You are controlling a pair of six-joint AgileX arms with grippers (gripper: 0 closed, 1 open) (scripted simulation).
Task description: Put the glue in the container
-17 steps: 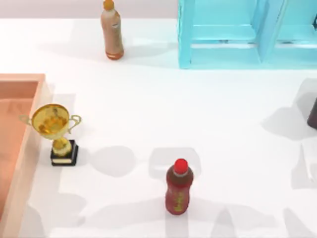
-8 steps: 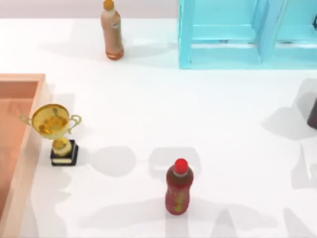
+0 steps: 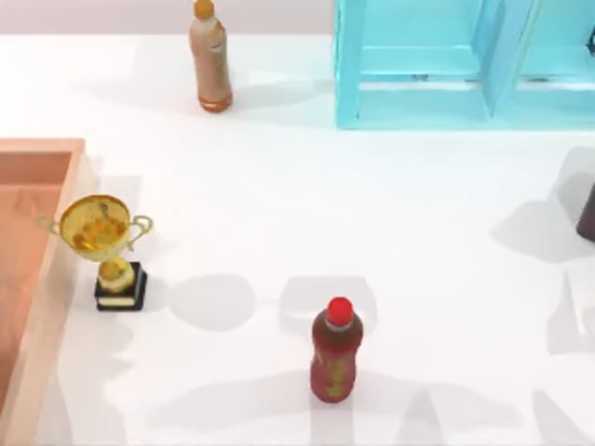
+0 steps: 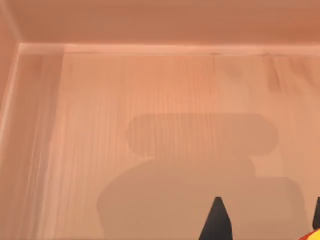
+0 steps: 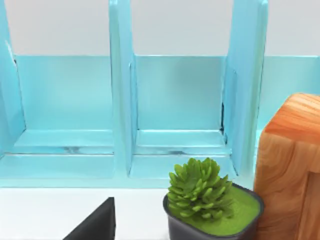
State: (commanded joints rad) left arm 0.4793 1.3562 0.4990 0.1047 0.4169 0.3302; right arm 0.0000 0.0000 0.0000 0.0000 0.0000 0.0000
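Note:
My left gripper hangs inside the container, a salmon-orange box whose floor and far wall show in the left wrist view. Its two dark fingertips stand apart above the floor. A small yellow piece of the glue shows by the other fingertip, and the grip itself is mostly cut off. The gripper's broad shadow lies on the floor. In the top view the container sits at the table's left edge. Part of my right gripper faces the cyan shelf.
A gold trophy stands just right of the container wall. A red-capped dark red bottle stands at front centre, and a tall orange-brown bottle at the back. The cyan shelf frame, a potted succulent and a wooden block are at the back right.
The shading on the container's floor has shifted slightly. The trophy and both bottles have not moved.

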